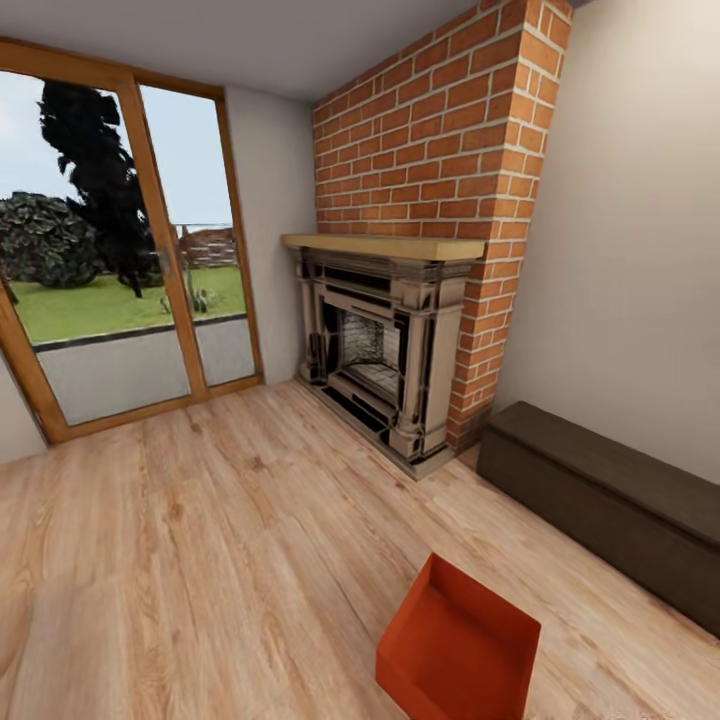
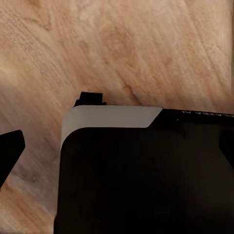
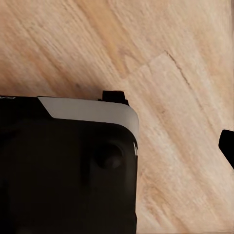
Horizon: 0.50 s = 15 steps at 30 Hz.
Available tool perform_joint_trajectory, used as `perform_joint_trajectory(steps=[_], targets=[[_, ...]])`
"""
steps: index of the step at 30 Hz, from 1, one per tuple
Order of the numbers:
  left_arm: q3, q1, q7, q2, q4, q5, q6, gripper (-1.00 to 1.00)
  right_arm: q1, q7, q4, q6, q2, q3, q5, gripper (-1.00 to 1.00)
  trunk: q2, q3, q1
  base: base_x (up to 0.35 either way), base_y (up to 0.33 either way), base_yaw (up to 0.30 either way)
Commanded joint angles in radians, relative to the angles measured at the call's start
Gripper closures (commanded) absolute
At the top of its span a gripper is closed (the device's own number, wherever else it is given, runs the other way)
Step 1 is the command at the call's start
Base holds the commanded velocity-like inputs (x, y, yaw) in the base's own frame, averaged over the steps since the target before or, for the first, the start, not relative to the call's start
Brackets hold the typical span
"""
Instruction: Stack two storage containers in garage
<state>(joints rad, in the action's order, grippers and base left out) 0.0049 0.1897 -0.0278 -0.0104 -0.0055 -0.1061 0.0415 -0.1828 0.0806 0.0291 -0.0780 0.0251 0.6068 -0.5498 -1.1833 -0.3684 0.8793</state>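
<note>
Wood-plank floor [image 1: 200, 540] of the living room carries one orange-red storage container [image 1: 460, 650], seen in the head view. It stands upright with its open side up, low in the view and a little toward the robot's right, well apart from the brick fireplace [image 1: 400, 350] and nearer to the long dark cabinet [image 1: 610, 500] along the right wall. A glass door [image 1: 120, 250] with a garden behind it is on the far left. I see just this one container here.

The container is turned: one corner points away from the robot toward the fireplace, so its long axis seems to run diagonally across the boards, not square to the robot. This is a judgement, because its near part is cut by the lower edge of the view.

Each wrist view looks down on the light planks, with a dark body of the robot [image 2: 146, 175] across the lower half. Dark tips at the sides of these views are probably fingers, but I cannot tell if the left hand or the right hand is spread or pressed together. Nothing orange is between them.

Since the container lies slightly to the right of the middle, the right arm looks nearer to it. I think the robot must come closer and face the container squarely before it reaches for a wall of it
</note>
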Motion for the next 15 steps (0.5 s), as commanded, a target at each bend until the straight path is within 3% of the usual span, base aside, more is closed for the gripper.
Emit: perform_joint_trajectory(steps=[1,7,15], targets=[[0.0,0.0,-0.003,0.0,0.001,-0.01,0.003,-1.0,-0.001,0.001,0.003,-0.005,0.001,0.008,-0.009,-1.0,-0.001,-0.001,0.0,0.0,0.0,-0.246],[0.0,0.0,-0.003,0.0,0.001,-0.011,0.003,-1.0,-0.001,0.001,0.003,-0.005,0.001,0.008,-0.009,-1.0,-0.001,-0.001,0.0,0.049,0.022,-0.245],[0.0,0.0,-0.006,0.0,0.001,-0.009,0.002,-1.0,-0.001,0.001,0.003,-0.005,0.001,0.008,-0.007,-1.0,-0.001,-0.001,0.0,0.271,0.155,-0.086]])
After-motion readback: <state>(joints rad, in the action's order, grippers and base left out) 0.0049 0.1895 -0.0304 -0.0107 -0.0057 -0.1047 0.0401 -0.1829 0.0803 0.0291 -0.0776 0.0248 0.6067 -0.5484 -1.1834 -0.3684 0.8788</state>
